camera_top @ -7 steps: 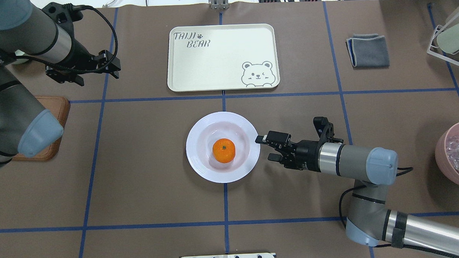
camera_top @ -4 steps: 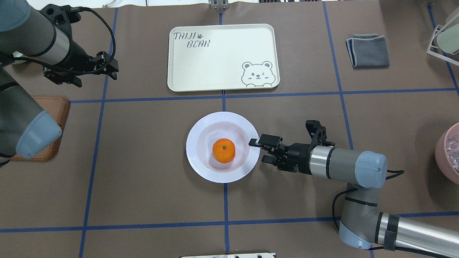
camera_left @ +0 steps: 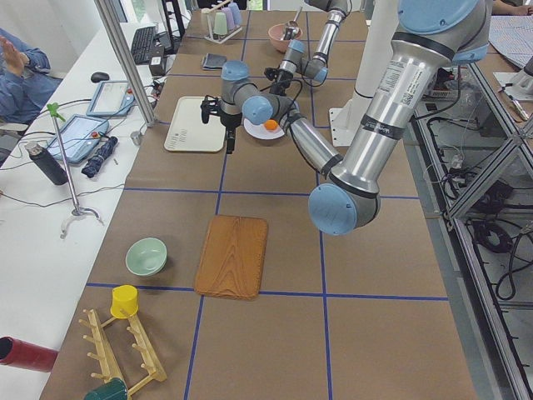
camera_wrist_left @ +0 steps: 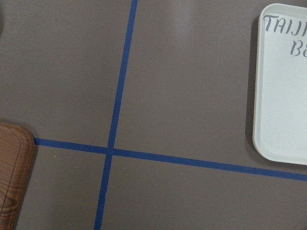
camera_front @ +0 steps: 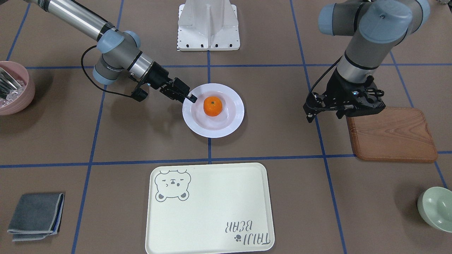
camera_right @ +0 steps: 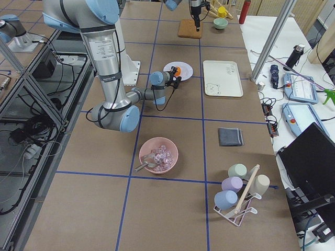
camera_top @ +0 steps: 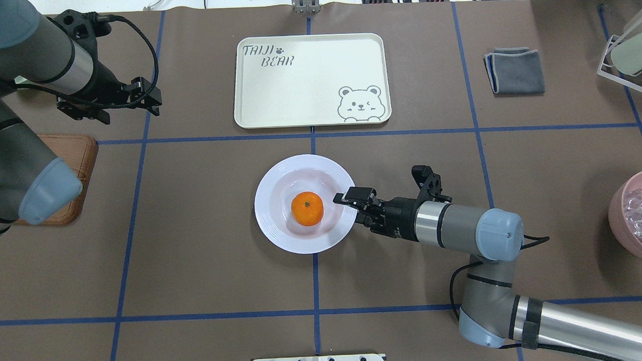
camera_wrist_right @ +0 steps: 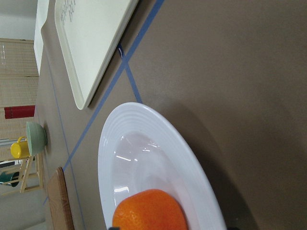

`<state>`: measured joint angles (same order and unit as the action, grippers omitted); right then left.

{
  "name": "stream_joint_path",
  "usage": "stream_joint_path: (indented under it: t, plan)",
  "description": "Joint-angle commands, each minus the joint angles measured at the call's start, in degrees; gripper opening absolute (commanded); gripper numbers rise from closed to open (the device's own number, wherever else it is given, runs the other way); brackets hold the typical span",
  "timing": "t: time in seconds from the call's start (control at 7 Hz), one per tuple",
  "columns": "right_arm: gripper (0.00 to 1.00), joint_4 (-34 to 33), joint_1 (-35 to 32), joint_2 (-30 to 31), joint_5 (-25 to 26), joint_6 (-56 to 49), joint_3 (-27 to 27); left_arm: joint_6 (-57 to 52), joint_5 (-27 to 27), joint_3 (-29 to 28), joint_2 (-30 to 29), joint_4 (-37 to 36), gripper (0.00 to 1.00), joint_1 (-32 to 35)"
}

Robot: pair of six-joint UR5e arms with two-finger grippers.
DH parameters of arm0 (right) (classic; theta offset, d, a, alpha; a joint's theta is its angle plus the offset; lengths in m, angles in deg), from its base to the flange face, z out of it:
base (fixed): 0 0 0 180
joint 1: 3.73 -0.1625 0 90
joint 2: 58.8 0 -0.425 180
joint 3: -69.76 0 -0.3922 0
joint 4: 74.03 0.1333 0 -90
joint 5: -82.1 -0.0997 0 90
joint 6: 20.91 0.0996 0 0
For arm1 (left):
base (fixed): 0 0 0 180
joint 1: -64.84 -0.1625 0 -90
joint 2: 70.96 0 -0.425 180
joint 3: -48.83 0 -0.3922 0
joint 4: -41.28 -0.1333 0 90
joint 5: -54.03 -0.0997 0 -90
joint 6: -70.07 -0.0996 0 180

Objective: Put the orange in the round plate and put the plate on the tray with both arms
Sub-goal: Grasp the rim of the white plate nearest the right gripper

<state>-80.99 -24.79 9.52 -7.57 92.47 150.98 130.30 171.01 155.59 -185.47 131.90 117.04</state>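
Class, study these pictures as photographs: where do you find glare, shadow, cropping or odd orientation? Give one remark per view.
Overhead exterior: the round plate is almost washed out to white, its rim ridges faint. Right wrist-mounted: the picture is turned sideways, glare streaks sit in the plate's well, and the orange is cropped at the bottom edge. Left wrist-mounted: flat, even light; the tray casts a thin shadow along its edge.

Legible text: grey lettering (camera_top: 268, 55) reading "TAIJI BEAR", with a small paw print (camera_top: 280, 50) after the first word, printed in one corner of the tray (camera_top: 317, 79) on the table (camera_top: 195, 259). It stands upright in the overhead view and upside down in the front-facing view, while the left wrist view catches only "TAIJ" above "B". A strip of small print on the right arm (camera_front: 112, 67) is too small to read.
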Motion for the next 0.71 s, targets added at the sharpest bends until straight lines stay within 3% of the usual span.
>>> stream_joint_path:
  t: [0.0,0.14,0.29,0.57]
  plan:
    - [0.35,0.0,0.3,-0.6,0.2,0.1,-0.6,-0.1,0.1,0.1,0.1,0.0,0.98,0.0]
    - [0.07,0.0,0.3,-0.9,0.1,0.3,-0.5,-0.1,0.1,0.3,0.1,0.0,0.98,0.1]
    - [0.0,0.1,0.2,-0.9,0.1,0.1,-0.4,-0.5,0.1,0.2,0.1,-0.1,0.98,0.3]
    - [0.0,0.4,0.1,-1.3,0.2,0.3,0.2,-0.6,0.1,0.0,0.1,0.0,0.98,0.3]
